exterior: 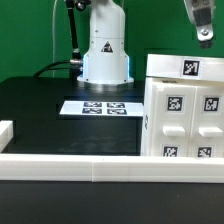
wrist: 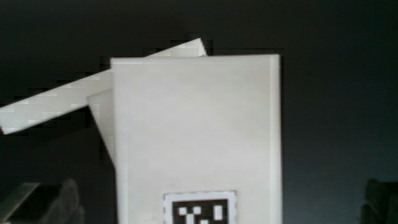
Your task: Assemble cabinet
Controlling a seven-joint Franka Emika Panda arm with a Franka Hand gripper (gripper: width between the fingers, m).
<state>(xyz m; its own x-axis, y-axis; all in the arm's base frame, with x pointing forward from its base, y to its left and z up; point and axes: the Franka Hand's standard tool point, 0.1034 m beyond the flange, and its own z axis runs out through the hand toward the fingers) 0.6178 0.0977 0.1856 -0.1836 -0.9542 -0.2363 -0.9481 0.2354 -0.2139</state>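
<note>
The white cabinet (exterior: 185, 110) stands at the exterior view's right, its faces carrying several black-and-white tags. My gripper (exterior: 204, 35) hangs above its top at the upper right, apart from it. In the wrist view I look down on a white cabinet panel (wrist: 196, 130) with one tag (wrist: 201, 208) near my gripper (wrist: 210, 205). A slanted white part (wrist: 71, 105) shows behind the panel. My dark fingertips (wrist: 45, 200) stand wide apart on either side of the panel, open and holding nothing.
The marker board (exterior: 97, 106) lies flat on the black table in front of the robot base (exterior: 105, 55). A low white border rail (exterior: 80, 165) runs along the near edge and up the left side.
</note>
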